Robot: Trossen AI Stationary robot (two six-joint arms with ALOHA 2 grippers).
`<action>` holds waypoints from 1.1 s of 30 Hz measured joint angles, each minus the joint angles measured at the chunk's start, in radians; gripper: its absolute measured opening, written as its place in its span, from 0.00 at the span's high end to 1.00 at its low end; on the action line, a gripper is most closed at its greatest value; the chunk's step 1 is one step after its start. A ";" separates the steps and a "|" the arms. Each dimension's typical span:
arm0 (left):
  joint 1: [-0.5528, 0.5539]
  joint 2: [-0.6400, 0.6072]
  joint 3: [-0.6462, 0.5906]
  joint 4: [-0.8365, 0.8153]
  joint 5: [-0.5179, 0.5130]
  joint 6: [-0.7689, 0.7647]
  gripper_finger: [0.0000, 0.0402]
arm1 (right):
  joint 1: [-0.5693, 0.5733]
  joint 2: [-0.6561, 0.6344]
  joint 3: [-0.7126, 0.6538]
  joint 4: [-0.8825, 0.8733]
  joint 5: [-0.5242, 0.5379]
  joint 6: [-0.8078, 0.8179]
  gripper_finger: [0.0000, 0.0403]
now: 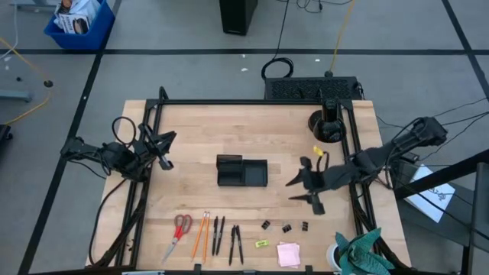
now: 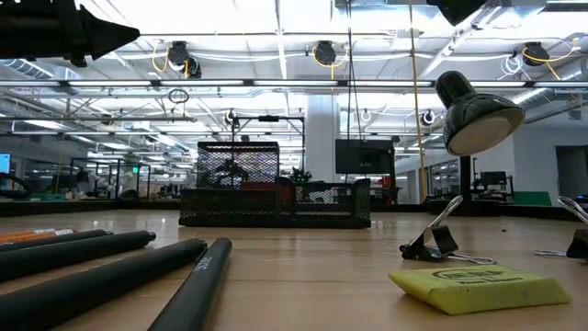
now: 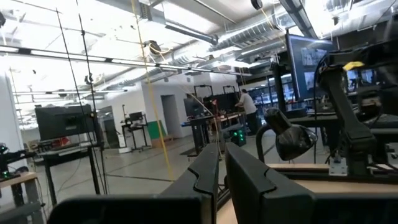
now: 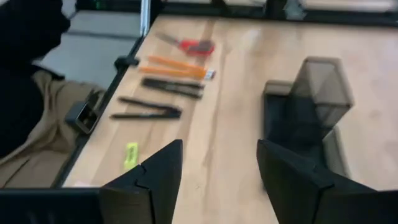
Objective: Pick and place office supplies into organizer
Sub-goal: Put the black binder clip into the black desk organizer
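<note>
We count one pair of red-handled scissors (image 1: 180,227), two orange pencils (image 1: 201,234), four black pens (image 1: 227,237), three binder clips (image 1: 285,227), one yellow piece (image 1: 262,244), one pink sticky-note pad (image 1: 288,253) and one organizer (image 1: 241,171).

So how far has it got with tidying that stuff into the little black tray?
Nothing looks done: the organizer seems empty, though its compartments are hard to see into. The scissors, pencils, pens, binder clips, yellow piece and pink pad all lie along the table's front edge. The right gripper hovers open and empty beside the organizer; the left gripper waits at the left. Everything remains.
</note>
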 joint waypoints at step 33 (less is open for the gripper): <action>0.000 0.000 0.000 0.023 0.003 0.060 0.91 | 0.071 0.446 -0.124 0.256 -0.216 0.198 0.51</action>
